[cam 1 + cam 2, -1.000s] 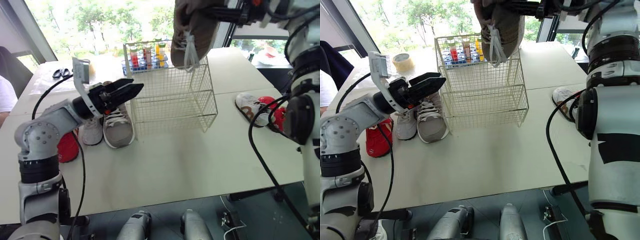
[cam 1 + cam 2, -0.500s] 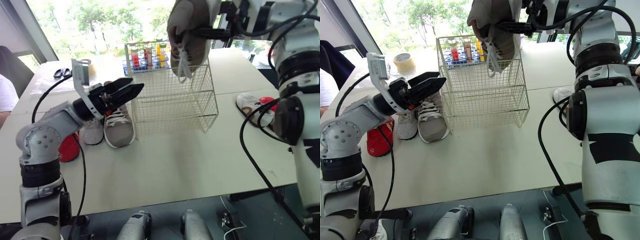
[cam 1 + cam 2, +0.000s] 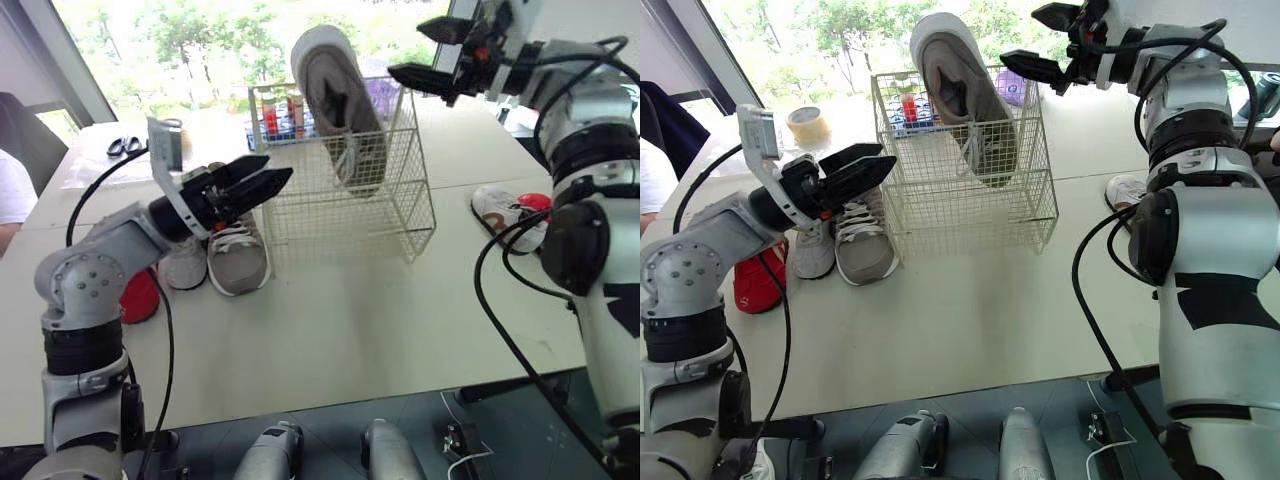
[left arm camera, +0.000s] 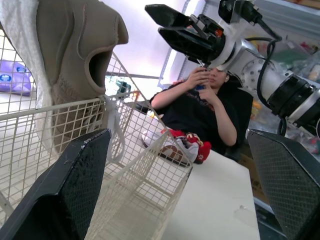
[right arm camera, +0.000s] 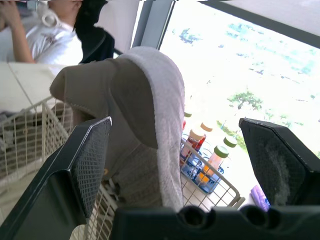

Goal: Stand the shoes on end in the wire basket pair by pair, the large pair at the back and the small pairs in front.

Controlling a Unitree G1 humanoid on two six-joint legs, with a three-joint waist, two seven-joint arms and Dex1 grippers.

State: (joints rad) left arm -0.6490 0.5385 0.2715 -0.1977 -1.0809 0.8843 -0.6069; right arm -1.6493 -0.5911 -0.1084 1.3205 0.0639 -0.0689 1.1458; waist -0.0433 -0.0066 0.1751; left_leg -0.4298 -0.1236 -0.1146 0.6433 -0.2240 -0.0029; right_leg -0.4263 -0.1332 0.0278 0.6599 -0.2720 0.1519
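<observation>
a large grey shoe (image 3: 338,110) stood toe down in the wire basket (image 3: 400,215), tilted, its heel above the rim. the right fingers (image 3: 420,76) hung spread and empty just beside that heel. the left fingers (image 3: 250,182), spread too, hovered at the basket's left side above another large grey shoe (image 3: 235,255) on the tabletop (image 3: 350,320).

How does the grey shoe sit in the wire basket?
On end, leaning: the shoe has its toe down inside the basket, heel above the rim.
</observation>
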